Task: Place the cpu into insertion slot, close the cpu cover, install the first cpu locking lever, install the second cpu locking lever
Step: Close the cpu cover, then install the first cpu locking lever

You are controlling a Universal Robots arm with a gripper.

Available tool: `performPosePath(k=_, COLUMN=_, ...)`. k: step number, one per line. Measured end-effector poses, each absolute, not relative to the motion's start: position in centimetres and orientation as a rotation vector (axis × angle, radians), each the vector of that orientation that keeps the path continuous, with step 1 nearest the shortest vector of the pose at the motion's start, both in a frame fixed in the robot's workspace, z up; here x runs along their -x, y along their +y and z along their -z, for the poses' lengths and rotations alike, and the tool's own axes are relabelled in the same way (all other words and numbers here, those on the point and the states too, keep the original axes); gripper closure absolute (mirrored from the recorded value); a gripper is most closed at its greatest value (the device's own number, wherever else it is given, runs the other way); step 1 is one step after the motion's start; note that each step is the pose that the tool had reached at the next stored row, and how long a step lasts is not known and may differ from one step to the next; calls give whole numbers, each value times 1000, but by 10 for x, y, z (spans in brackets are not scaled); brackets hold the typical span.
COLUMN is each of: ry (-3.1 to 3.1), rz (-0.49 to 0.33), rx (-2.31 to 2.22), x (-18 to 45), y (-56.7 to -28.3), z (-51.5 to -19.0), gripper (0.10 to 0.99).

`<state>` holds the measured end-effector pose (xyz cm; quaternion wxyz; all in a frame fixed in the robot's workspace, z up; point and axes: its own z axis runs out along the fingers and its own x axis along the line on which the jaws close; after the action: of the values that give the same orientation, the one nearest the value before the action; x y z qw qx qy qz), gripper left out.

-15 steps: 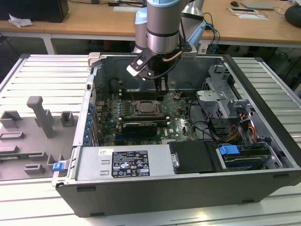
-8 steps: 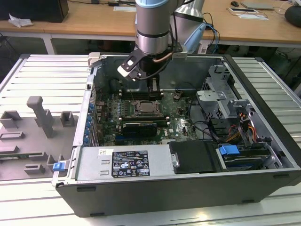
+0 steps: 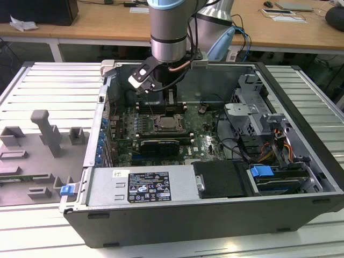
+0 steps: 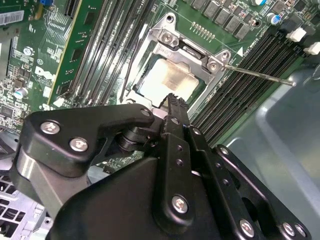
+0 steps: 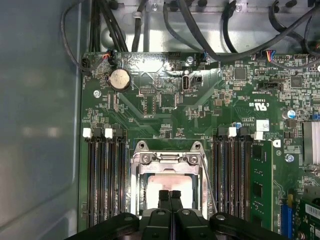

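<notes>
Tool (image 5: 170, 194), fingers pressed together and pinching nothing, stands just above the cpu (image 4: 172, 80) seated in the insertion slot (image 5: 136, 175) under the lowered cpu cover (image 4: 192, 50); risk: the locking lever (image 4: 257, 74) appears unlatched, and an off-line push could slip off its thin rod and scrape the motherboard (image 5: 165, 115).
</notes>
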<state>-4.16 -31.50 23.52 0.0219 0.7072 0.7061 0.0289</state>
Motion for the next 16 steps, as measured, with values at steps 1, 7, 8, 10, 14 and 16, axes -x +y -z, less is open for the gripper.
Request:
performPosePath(k=1, ry=2188, rz=-90, rx=-2191, x=42, y=-315, z=-235, gripper=980)
performPosePath(k=7, ry=2188, rz=-89, rx=-2191, x=42, y=-315, z=-237, gripper=980)
performPosePath(k=8, ry=2188, rz=-89, rx=-2191, x=42, y=-315, z=-240, gripper=980)
performPosePath(k=10, ry=2188, rz=-88, rx=-2191, x=42, y=-315, z=-244, gripper=980)
performPosePath(k=14, ry=2196, rz=-71, rx=-2199, x=42, y=-315, z=-258, gripper=980)
performPosePath(k=16, ry=2209, rz=-44, rx=-2212, x=41, y=-315, z=-262, gripper=980)
